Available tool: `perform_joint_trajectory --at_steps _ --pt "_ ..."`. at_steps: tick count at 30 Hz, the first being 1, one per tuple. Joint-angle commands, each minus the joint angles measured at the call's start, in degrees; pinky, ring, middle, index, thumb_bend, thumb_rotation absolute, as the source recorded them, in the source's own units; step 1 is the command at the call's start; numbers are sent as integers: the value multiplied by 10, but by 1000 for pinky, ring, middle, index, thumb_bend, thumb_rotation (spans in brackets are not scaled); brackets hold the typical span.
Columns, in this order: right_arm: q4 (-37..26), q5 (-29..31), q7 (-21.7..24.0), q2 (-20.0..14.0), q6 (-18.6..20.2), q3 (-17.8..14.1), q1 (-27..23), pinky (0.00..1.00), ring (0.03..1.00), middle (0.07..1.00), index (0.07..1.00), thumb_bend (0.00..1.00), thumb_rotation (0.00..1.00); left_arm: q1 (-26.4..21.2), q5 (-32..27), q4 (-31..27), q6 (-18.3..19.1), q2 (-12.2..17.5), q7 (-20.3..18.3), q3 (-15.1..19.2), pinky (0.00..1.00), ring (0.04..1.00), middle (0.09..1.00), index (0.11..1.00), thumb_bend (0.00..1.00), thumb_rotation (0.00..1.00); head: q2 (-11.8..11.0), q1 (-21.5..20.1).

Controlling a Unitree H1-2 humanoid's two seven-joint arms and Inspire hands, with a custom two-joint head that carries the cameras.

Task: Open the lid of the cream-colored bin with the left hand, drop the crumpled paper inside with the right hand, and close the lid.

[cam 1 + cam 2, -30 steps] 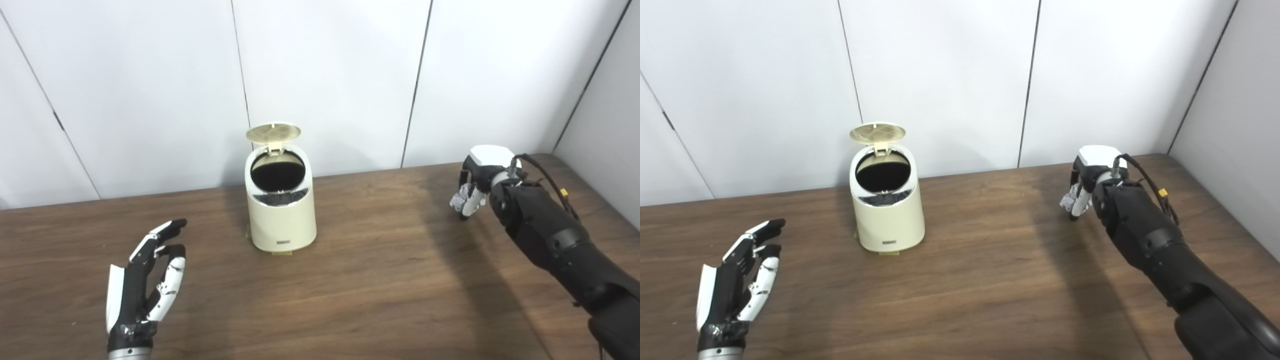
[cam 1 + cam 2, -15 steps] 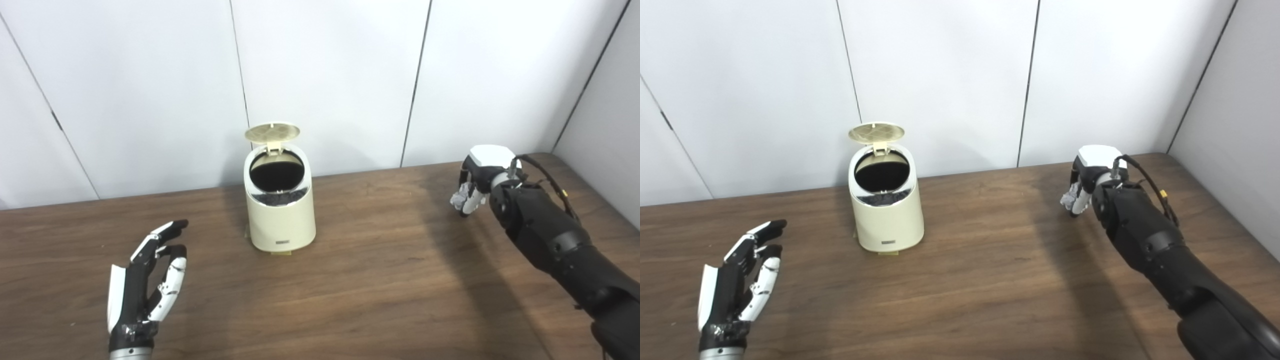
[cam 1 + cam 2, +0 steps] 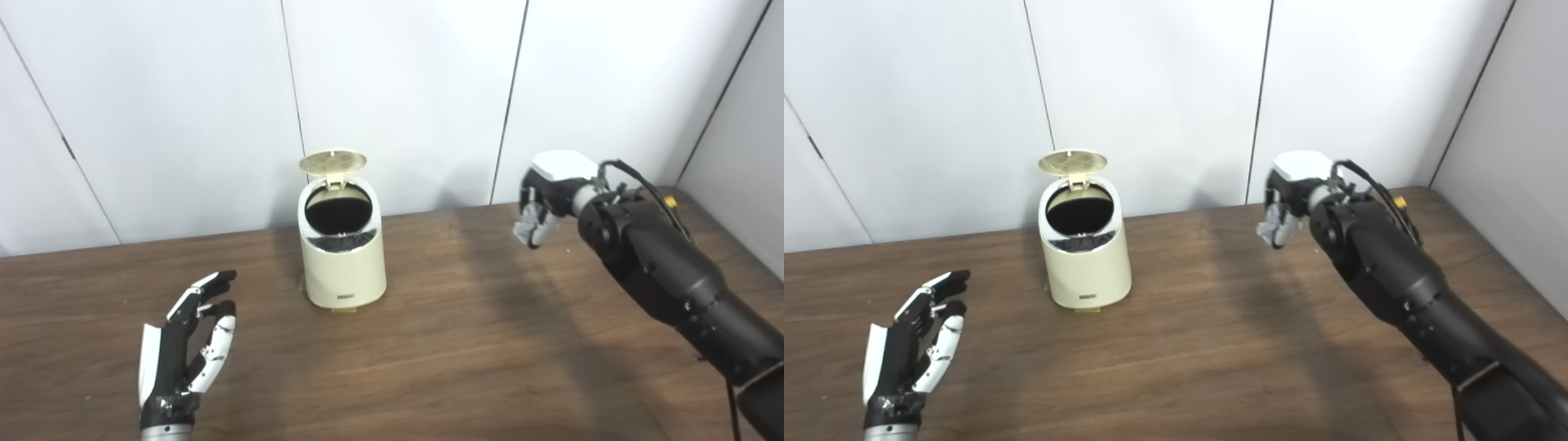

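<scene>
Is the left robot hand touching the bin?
Apart. In the left eye view the left robot hand is open, with bare table showing between its fingertips and the bin.

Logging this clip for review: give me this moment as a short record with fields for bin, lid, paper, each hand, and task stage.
bin: cream-colored bin, upright on the table
lid: lid up, opening dark
paper: crumpled paper held above the table, right of the bin
left hand: left hand open, low near the front left
right hand: right hand shut on the paper
stage: lid open, paper not yet dropped
</scene>
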Motion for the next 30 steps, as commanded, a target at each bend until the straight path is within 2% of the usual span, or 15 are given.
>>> perform_joint_trajectory --at_steps 1,5,6,8,10,14,16,17,18,19,22,24,27,30 --pt "-41 -22 14 -13 -2 -11 -43 276 337 402 494 529 0 -24 11 -3 -23 -1 10 -3 687 797 810 792 327 659 0 1" --pt "-90 -50 74 12 25 -22 -60 227 305 392 502 525 0 -28 27 6 -30 0 17 -6 689 794 810 794 328 694 -3 3" --pt "-99 -55 93 17 27 -24 -65 223 300 440 492 530 0 -29 31 8 -32 0 19 -6 687 791 809 793 330 698 -4 3" --pt "-113 -67 124 27 27 -29 -73 208 285 464 486 532 0 -30 39 12 -32 -1 22 -7 686 789 807 792 333 712 -5 4" --pt "-127 -80 146 35 26 -28 -81 237 312 409 499 527 0 -32 46 15 -32 -2 26 -8 689 789 806 791 335 734 -7 6" --pt "-148 -76 154 53 17 -37 -85 250 322 402 495 527 0 -34 50 18 -30 -6 28 -13 682 786 800 786 321 737 -9 13" --pt "-159 -72 158 65 16 -41 -87 222 291 390 495 523 0 -35 52 22 -29 -8 29 -15 681 786 800 785 305 737 -9 15" --pt "-164 -71 159 70 15 -43 -88 210 276 430 489 527 0 -35 52 24 -27 -9 29 -17 685 788 801 785 308 749 -10 16" --pt "-169 -71 164 74 13 -42 -91 204 270 450 485 529 0 -35 51 26 -26 -10 29 -18 690 790 803 786 312 765 -11 17" --pt "-175 -67 172 81 14 -43 -95 236 316 423 486 528 0 -34 45 27 -23 -11 25 -20 694 792 807 788 306 789 -12 18" --pt "-186 -59 196 98 17 -47 -106 224 300 391 495 522 0 -33 39 31 -17 -14 19 -25 700 804 822 800 348 921 -13 23" --pt "-191 -60 205 106 13 -45 -113 241 324 393 496 523 0 -33 44 34 -18 -16 21 -28 705 806 825 803 371 976 -13 26" --pt "-198 -60 204 118 3 -43 -117 220 298 389 499 521 0 -32 38 37 -16 -20 21 -31 716 819 838 817 410 998 -13 32" --pt "-201 -74 215 136 9 -36 -125 193 266 384 501 520 0 -31 37 37 -14 -22 21 -32 736 832 850 834 420 1000 -12 37"
